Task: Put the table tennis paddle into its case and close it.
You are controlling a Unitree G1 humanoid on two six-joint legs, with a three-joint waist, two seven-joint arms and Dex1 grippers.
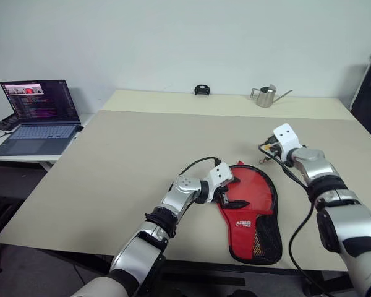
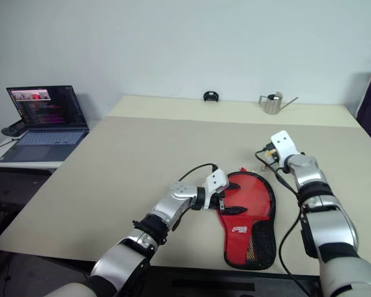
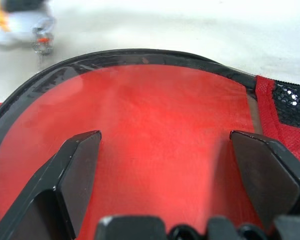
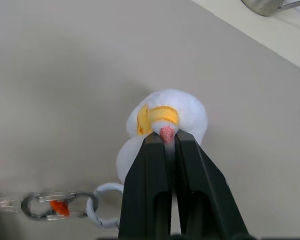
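**Paddle case zip-up: how it'll handle + where the arms are rn**

The case (image 1: 250,210) lies flat on the table (image 1: 142,161), red side up, directly under and ahead of the left gripper (image 1: 230,193). The round head is right below its fingertips, and the mesh pocket (image 1: 269,232) end trails off to the side of that hand, toward the robot. Can't make out the table tennis paddle itself. The head looks flat and filled out, so my guess is it's already inside, but I can't confirm.

Handling, imo: the case is soft fabric, light and floppy, so it'll slide or bunch up if you tug the zip w/o pinning it. With a rigid bat inside the head should stay stiff enough to press on. Best hold is prob a flat press on the round head, not a pinch. The black zipper edging (image 3: 140,54) curves just past the left fingertips, so keep the fingers off that track.

Left arm: forearm reaches in low across the front of the table, wrist bent toward the other arm. Jaws are spread wide over the red face, nothing between them. Touching or just hovering? Can't tell.

Right arm: reaches fwd and out, gripper just beyond the edge of the case head. The right gripper (image 4: 166,137) is pressed tight on a small pink tab of a white plush charm (image 4: 182,107) w/ a yellow band. A carabiner clip (image 4: 60,206) hangs just behind the tips and leads back toward the case. Looks like a zip pull to me. The charm is squishy and the tab tiny, so the grip could slip if yanked.
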